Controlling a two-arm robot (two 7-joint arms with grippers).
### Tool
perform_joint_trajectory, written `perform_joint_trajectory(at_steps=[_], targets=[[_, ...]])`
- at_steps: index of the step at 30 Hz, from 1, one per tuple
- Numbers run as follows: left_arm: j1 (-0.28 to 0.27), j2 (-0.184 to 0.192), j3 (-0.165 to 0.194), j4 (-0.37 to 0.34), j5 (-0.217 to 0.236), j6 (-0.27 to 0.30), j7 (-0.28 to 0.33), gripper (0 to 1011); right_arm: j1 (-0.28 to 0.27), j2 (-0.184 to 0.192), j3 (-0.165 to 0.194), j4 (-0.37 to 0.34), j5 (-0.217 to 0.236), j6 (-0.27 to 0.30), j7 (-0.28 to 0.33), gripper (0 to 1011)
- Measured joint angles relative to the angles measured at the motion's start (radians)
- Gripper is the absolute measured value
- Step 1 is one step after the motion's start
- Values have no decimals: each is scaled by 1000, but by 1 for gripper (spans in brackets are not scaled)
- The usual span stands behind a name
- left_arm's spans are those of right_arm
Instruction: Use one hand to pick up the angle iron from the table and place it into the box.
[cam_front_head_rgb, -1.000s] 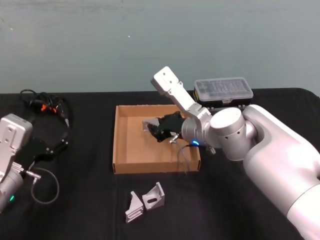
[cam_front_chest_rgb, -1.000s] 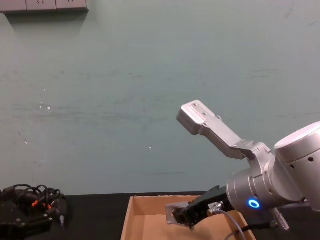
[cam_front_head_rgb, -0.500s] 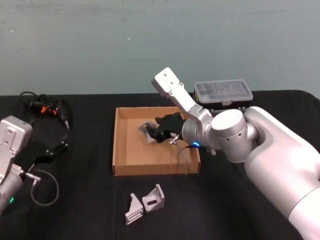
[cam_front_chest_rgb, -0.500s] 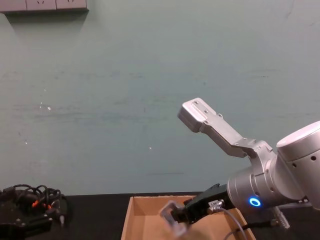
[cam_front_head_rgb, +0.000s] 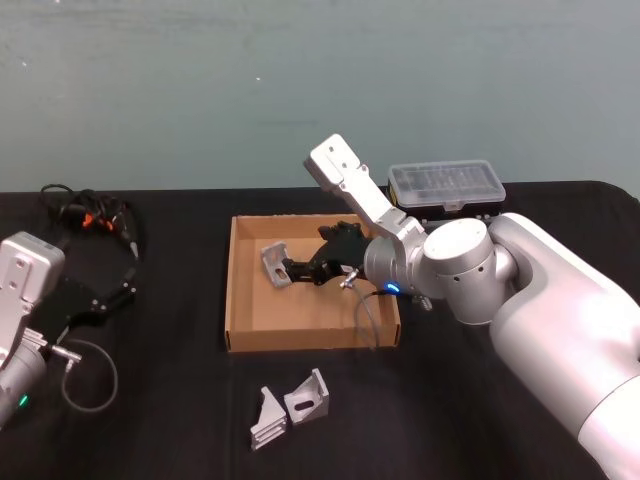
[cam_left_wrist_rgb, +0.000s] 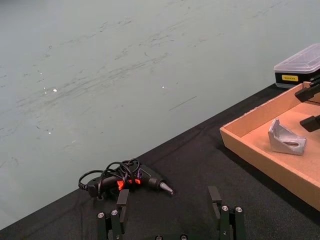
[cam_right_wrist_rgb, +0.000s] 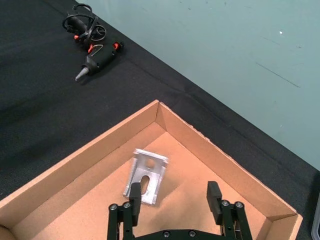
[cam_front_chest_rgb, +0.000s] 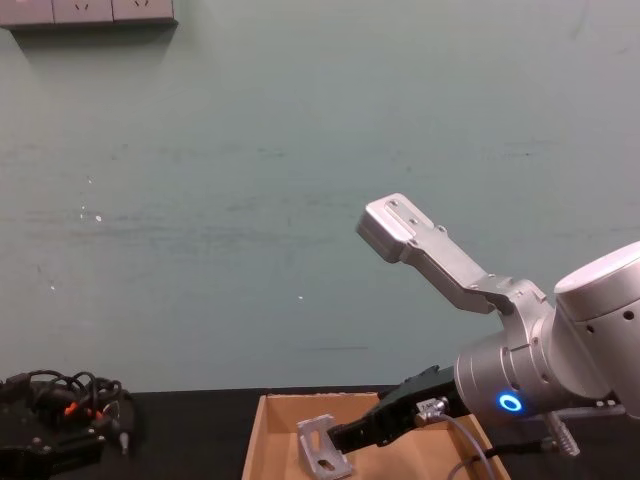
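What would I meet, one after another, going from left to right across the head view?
Parked left arm → corded tool → angle iron in the box → open right gripper → plastic case.

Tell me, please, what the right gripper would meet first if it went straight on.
Likely the angle iron lying in the box, just ahead of the open right gripper; depth is uncertain.

The box (cam_front_head_rgb: 240, 300) is plain matt tan cardboard. Inside it, the angle iron (cam_front_head_rgb: 273, 263) is dull silvery metal, like the two brackets (cam_front_head_rgb: 290, 405) at six o'clock from the box. The table (cam_front_head_rgb: 170, 400) and the right gripper (cam_right_wrist_rgb: 174, 187) are matt black. At two o'clock, the organiser case (cam_front_head_rgb: 445, 183) has a glossy clear plastic lid.
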Motion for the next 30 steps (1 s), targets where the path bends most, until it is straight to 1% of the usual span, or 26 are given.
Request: perform_joint_trajectory(at_steps=[1, 3, 4, 5, 7, 10, 12, 13, 15, 16, 17, 18, 19, 20, 21, 23, 24, 26, 27, 28, 29, 30], targets=[[0, 0, 0, 0, 0, 0, 0, 1000, 0, 0, 0, 0, 0, 0, 0, 868], [0, 0, 0, 0, 0, 0, 0, 1000, 0, 0, 0, 0, 0, 0, 0, 900], [0, 0, 0, 0, 0, 0, 0, 1000, 0, 0, 0, -1, 1, -1, 0, 934], [0, 0, 0, 0, 0, 0, 0, 1000, 0, 0, 0, -1, 1, -1, 0, 934], [0, 0, 0, 0, 0, 0, 0, 1000, -1, 1, 0, -1, 1, -1, 1, 1003], [0, 0, 0, 0, 0, 0, 0, 1000, -1, 1, 0, -1, 2, -1, 1, 1000], [0, 0, 0, 0, 0, 0, 0, 1000, -16, 8, 12, -24, 6, -8, 7, 1000], [0, 0, 0, 0, 0, 0, 0, 1000, -38, 21, 28, -54, 17, -16, 18, 1000], [0, 0, 0, 0, 0, 0, 0, 1000, -59, 33, 43, -84, 28, -25, 30, 1000], [0, 0, 0, 0, 0, 0, 0, 1000, -79, 47, 58, -118, 41, -33, 45, 1000], [0, 0, 0, 0, 0, 0, 0, 1000, -79, 47, 58, -118, 41, -33, 45, 1000], [0, 0, 0, 0, 0, 0, 0, 1000, -90, 54, 66, -137, 48, -37, 54, 1000], [0, 0, 0, 0, 0, 0, 0, 1000, -112, 69, 78, -173, 62, -46, 77, 1000], [0, 0, 0, 0, 0, 0, 0, 1000, -124, 78, 84, -193, 70, -50, 90, 1000], [0, 0, 0, 0, 0, 0, 0, 1000, -146, 99, 93, -229, 88, -61, 121, 1000], [0, 0, 0, 0, 0, 0, 0, 1000, -167, 121, 97, -264, 105, -76, 154, 1000], [0, 0, 0, 0, 0, 0, 0, 1000, -189, 149, 98, -298, 121, -95, 190, 1000], [0, 0, 0, 0, 0, 0, 0, 1000, -210, 179, 93, -329, 135, -120, 230, 1000], [0, 0, 0, 0, 0, 0, 0, 1000, -227, 207, 87, -351, 147, -146, 267, 1000], [0, 0, 0, 0, 0, 0, 0, 1000, -236, 221, 84, -362, 151, -160, 285, 1000], [0, 0, 0, 0, 0, 0, 0, 1000, -252, 248, 77, -376, 160, -182, 318, 1000], [0, 0, 0, 0, 0, 0, 0, 1000, -252, 248, 77, -376, 160, -182, 318, 1000]])
